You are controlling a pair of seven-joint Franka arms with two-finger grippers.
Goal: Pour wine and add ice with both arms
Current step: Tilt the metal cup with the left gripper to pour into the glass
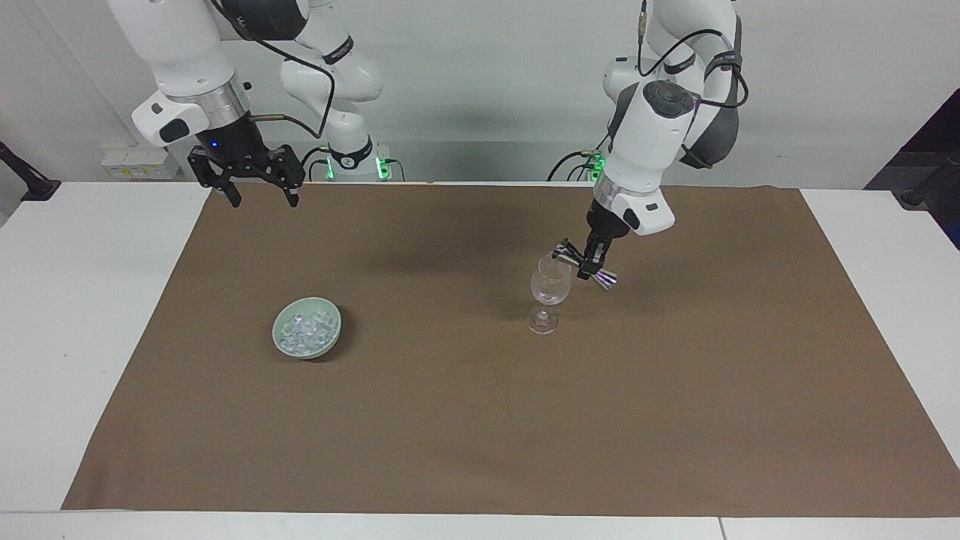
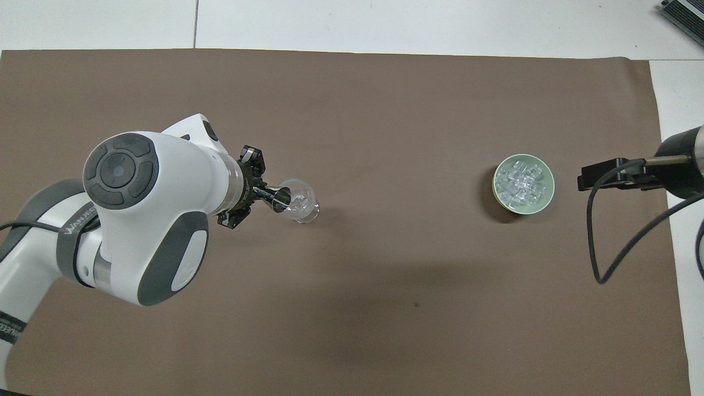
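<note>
Left gripper (image 1: pixel 589 266) jaws clamped on jigger (image 1: pixel 585 268) tipped over wine glass (image 1: pixel 550 283); right gripper (image 1: pixel 257 196) jaws apart, over brown mat.

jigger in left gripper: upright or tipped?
Tipped. The left gripper holds the steel jigger slanted, one end at the rim of the upright wine glass.
</note>
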